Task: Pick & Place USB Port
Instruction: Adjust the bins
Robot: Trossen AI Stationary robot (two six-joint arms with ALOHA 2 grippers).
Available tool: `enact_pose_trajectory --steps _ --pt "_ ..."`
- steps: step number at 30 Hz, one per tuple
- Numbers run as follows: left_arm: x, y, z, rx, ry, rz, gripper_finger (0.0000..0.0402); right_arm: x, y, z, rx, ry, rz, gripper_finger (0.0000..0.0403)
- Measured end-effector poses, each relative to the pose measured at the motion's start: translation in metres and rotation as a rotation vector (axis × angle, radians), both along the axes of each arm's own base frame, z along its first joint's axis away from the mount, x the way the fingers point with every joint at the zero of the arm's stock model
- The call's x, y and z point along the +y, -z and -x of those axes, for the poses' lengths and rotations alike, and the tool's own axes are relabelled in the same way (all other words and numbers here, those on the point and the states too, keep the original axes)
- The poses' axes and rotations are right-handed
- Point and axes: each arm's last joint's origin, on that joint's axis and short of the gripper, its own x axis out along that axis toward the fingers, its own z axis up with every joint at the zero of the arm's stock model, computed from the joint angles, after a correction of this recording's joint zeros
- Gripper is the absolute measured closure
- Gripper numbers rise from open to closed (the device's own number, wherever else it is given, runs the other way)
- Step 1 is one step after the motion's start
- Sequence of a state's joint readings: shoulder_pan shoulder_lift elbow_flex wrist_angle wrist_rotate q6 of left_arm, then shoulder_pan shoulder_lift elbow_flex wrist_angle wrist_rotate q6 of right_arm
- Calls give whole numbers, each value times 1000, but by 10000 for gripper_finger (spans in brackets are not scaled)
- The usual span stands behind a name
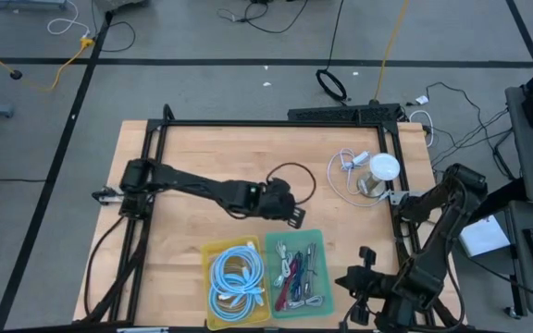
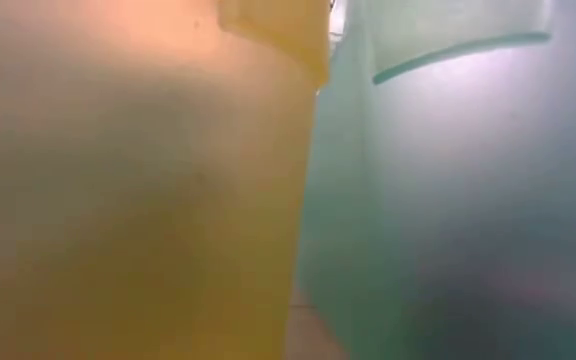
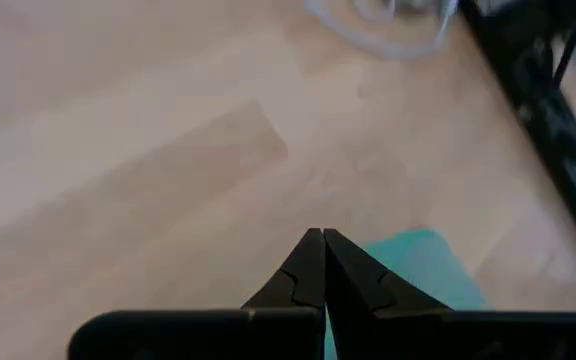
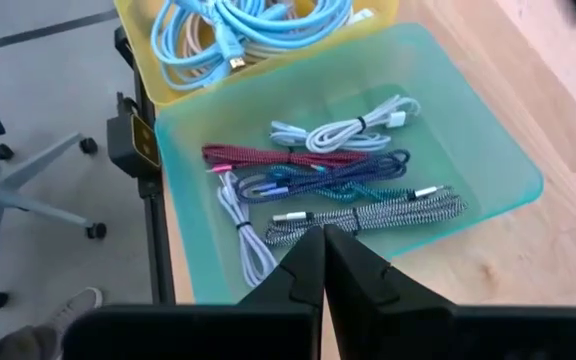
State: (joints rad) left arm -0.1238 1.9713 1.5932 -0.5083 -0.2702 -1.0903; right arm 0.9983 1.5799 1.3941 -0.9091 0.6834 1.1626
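A green tray [image 1: 296,268] near the table's front edge holds several bundled cables [image 4: 348,185]. A yellow tray [image 1: 237,282] with light-blue cables stands to its left. At the far right stands a white round device [image 1: 378,172] with a loose white cord [image 1: 345,171]. Which of these is the USB port I cannot tell. My left gripper [image 1: 295,218] is shut with nothing in it, above the bare wood by the green tray's far edge [image 3: 418,265]. My right gripper [image 4: 323,235] is shut and empty, raised off the green tray's right side [image 1: 354,280].
A black cable loop [image 1: 294,180] on my left arm stands out in the air by the gripper. A black frame [image 1: 276,123] runs round the table. The two tray walls [image 2: 118,180] fill the low view. An office chair [image 4: 18,180] and a person's shoe [image 4: 68,305] show beyond the near edge.
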Motion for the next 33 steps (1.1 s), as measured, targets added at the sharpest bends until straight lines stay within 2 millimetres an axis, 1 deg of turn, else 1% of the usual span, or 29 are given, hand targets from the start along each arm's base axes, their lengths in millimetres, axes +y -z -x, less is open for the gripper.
enact_pose_trajectory --steps 4,6,8,11,15,24,27,31,33 --pt "-11 31 -13 32 45 60 402 2 -1 0 -10 -7 -12 403" --pt "-19 47 -15 69 64 74 402 2 -1 0 -12 -7 -13 403" --pt "-27 54 -18 59 80 84 402 2 -1 0 -12 -9 -15 403" --pt "-36 56 -21 22 93 95 402 3 -1 0 -11 -13 -10 403" --pt "-42 55 -23 -11 104 101 402 3 -1 0 -10 -23 0 403" --pt "-47 53 -23 -24 127 113 402 2 -1 0 -8 -38 17 403" --pt "-46 44 -11 41 83 38 402 2 -1 0 -8 -38 16 403" --pt "-34 12 13 106 -19 -77 402 3 -1 -1 -14 -37 8 403" --pt "-26 -1 28 164 -64 -100 402 3 -1 -1 -16 -36 3 403"
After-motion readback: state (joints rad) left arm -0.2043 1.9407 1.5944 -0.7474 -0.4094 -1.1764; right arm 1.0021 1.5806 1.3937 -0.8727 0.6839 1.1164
